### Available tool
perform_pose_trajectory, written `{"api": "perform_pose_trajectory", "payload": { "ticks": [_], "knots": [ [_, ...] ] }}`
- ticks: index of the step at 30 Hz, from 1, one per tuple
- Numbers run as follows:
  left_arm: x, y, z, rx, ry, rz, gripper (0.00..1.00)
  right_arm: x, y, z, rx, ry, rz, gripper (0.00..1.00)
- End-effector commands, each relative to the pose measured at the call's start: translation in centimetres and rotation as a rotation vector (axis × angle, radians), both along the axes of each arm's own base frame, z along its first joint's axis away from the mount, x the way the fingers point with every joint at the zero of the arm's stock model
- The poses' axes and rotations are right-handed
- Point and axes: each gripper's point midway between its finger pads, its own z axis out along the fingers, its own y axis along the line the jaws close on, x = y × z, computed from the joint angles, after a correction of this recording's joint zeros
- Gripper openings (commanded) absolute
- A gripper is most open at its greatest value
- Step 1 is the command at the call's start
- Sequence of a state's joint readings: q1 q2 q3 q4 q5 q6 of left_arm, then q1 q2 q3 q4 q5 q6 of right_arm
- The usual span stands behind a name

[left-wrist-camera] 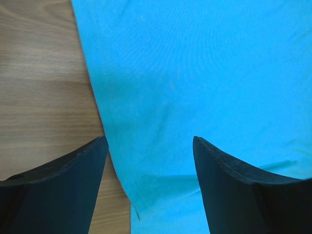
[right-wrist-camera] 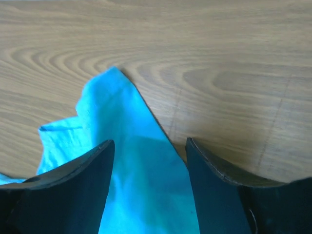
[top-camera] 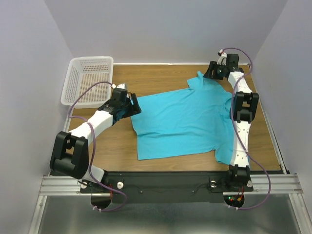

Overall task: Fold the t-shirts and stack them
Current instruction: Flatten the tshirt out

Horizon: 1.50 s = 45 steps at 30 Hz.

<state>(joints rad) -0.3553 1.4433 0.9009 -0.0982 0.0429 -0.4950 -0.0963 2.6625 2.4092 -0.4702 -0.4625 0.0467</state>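
Observation:
One turquoise-blue t-shirt (top-camera: 180, 117) lies spread flat on the wooden table (top-camera: 161, 75). My left gripper (top-camera: 130, 105) is at the shirt's left edge. In the left wrist view the jaws stand wide apart (left-wrist-camera: 150, 141) over the cloth's seamed edge (left-wrist-camera: 195, 73). My right gripper (top-camera: 210, 74) is at the far right, over a pointed sleeve tip. In the right wrist view it is open (right-wrist-camera: 149, 144), with the cloth tip (right-wrist-camera: 117, 117) between and beyond the fingers. Neither gripper is closed on the cloth.
A white plastic mesh basket (top-camera: 88, 80) stands at the back left, just behind the left arm. Grey walls close in the table on three sides. Bare wood (right-wrist-camera: 219, 58) shows beyond the sleeve tip.

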Motion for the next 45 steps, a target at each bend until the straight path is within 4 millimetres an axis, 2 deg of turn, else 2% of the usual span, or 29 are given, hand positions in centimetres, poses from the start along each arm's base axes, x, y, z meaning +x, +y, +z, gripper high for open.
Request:
{"api": "perform_pose_trajectory", "payload": {
  "ticks": [1,3,6,7,9,10,11,14,15,18,19,22,23,24,26,27,28,30,31,34,35,37,38,40,42,45],
  "knots": [
    [0.5,0.7,2.4,0.011,-0.064,0.006,0.82,0.2,-2.8,1.2,-0.121,-0.033,-0.052,0.65],
    [0.4,0.7,2.5,0.006,-0.067,0.005,0.82,-0.1,-3.3,0.6,-0.147,-0.012,-0.059,0.63],
    [0.2,0.7,3.0,-0.009,-0.079,0.008,0.82,-1.2,-3.4,0.2,-0.177,0.024,-0.035,0.53],
    [0.1,0.7,3.2,-0.012,-0.088,0.008,0.82,-2.3,-3.3,-0.9,-0.183,0.061,-0.014,0.47],
    [-0.1,0.7,3.3,-0.016,-0.092,0.003,0.82,-3.1,-3.2,-0.2,-0.188,0.066,0.002,0.40],
    [-0.1,0.7,3.4,-0.020,-0.097,0.003,0.82,-4.1,-3.0,-1.0,-0.186,0.094,0.017,0.30],
    [-0.2,0.6,3.4,-0.020,-0.098,-0.001,0.82,-4.3,-3.0,-0.1,-0.187,0.084,0.020,0.25],
    [-0.3,0.6,3.8,-0.030,-0.108,-0.004,0.82,-5.3,-3.2,0.4,-0.183,0.094,0.020,0.06],
    [-0.3,0.6,3.8,-0.032,-0.109,-0.005,0.82,-5.3,-3.4,1.7,-0.185,0.075,0.013,0.01],
    [-0.5,0.5,4.1,-0.037,-0.122,-0.011,0.82,-5.9,-4.3,2.8,-0.170,0.073,-0.008,0.01],
    [-0.6,0.5,4.3,-0.040,-0.127,-0.012,0.82,-6.1,-4.5,3.9,-0.169,0.057,-0.015,0.01],
    [-0.7,0.5,4.2,-0.047,-0.133,-0.014,0.82,-7.2,-5.5,4.1,-0.169,0.073,-0.031,0.01],
    [-0.8,0.3,4.4,-0.055,-0.138,-0.021,0.82,-7.5,-6.0,5.1,-0.173,0.061,-0.038,0.01],
    [-0.9,0.4,4.3,-0.057,-0.139,-0.020,0.82,-8.6,-6.1,4.1,-0.170,0.093,-0.038,0.01],
    [-1.0,0.2,4.3,-0.066,-0.139,-0.025,0.82,-9.8,-6.3,3.5,-0.178,0.114,-0.027,0.01],
    [-1.1,0.2,4.2,-0.069,-0.143,-0.027,0.82,-10.4,-6.4,4.1,-0.182,0.110,-0.024,0.01],
    [-1.1,0.1,4.1,-0.074,-0.143,-0.033,0.82,-11.3,-6.2,3.1,-0.186,0.131,-0.001,0.01],
    [-1.1,0.0,4.1,-0.078,-0.146,-0.039,0.82,-11.6,-6.3,3.6,-0.188,0.120,0.011,0.01],
    [-1.0,-0.1,3.9,-0.079,-0.143,-0.043,0.82,-11.3,-6.4,4.1,-0.190,0.105,0.008,0.17],
    [-0.9,-0.1,4.0,-0.074,-0.143,-0.044,0.82,-9.7,-6.5,4.9,-0.161,0.080,-0.014,0.44],
    [-0.7,-0.1,4.0,-0.071,-0.146,-0.044,0.82,-8.3,-6.6,6.6,-0.155,0.031,-0.020,0.45],
    [-0.6,0.0,4.3,-0.068,-0.153,-0.041,0.82,-7.1,-6.6,6.0,-0.127,0.036,-0.038,0.50],
    [-0.6,0.0,4.3,-0.065,-0.154,-0.041,0.82,-5.9,-6.8,7.4,-0.130,-0.005,-0.050,0.54],
    [-0.5,0.1,4.2,-0.064,-0.153,-0.039,0.82,-4.8,-7.2,7.6,-0.125,-0.020,-0.072,0.54],
    [-0.6,0.1,3.9,-0.061,-0.146,-0.039,0.82,-3.5,-7.2,7.0,-0.106,-0.026,-0.085,0.54],
    [-0.5,0.2,3.6,-0.057,-0.140,-0.039,0.82,-2.6,-7.2,5.3,-0.075,-0.002,-0.106,0.54]
  ]
}}
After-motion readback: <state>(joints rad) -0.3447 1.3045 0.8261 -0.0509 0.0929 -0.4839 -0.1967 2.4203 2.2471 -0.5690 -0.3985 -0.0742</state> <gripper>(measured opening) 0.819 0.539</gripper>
